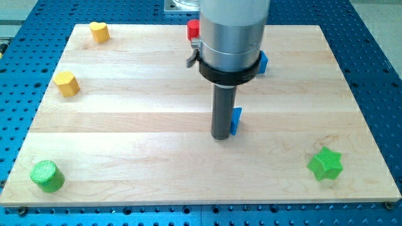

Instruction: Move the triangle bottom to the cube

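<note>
- Green cylinder [47,175] lies far to the view's left of my tip and lower, near the desk's [125,125] bottom-left corner.
- Yellow block [66,83], shape hard to name, sits well left of my tip and a little higher, near the desk's left edge.
- Yellow heart [99,31] is far up and left of my tip, by the top-left corner.
- Red block [193,29] shows only as a sliver, up and slightly left of my tip, mostly hidden behind the arm's grey body; its shape cannot be told.
- My tip [221,136] rests on the desk near its middle; there is no gripper here, only a rod, so nothing is held.
- Blue block [236,121] is just at my tip's right, seemingly touching the rod; partly hidden, shape unclear.
- Second blue block [263,62] peeks out up and right of my tip, behind the arm; shape unclear.
- Green star [326,164] lies well right of my tip and lower.
</note>
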{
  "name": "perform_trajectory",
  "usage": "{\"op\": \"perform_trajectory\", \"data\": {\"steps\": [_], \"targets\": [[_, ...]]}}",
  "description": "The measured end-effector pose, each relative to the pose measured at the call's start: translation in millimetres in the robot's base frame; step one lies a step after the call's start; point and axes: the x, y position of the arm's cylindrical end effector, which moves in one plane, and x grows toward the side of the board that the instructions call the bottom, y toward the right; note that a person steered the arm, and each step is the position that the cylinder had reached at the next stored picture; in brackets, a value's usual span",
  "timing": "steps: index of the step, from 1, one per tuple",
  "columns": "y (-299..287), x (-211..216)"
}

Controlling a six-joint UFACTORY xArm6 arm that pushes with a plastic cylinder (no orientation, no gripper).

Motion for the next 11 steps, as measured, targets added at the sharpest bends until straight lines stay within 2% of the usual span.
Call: {"op": "perform_trajectory", "data": {"steps": [1, 2, 3, 4, 5, 6, 10, 11], "targets": [[27, -10], [57, -66], [58, -109], [86, -100], [151, -126], [165, -162], [120, -165], [118, -150]]}}
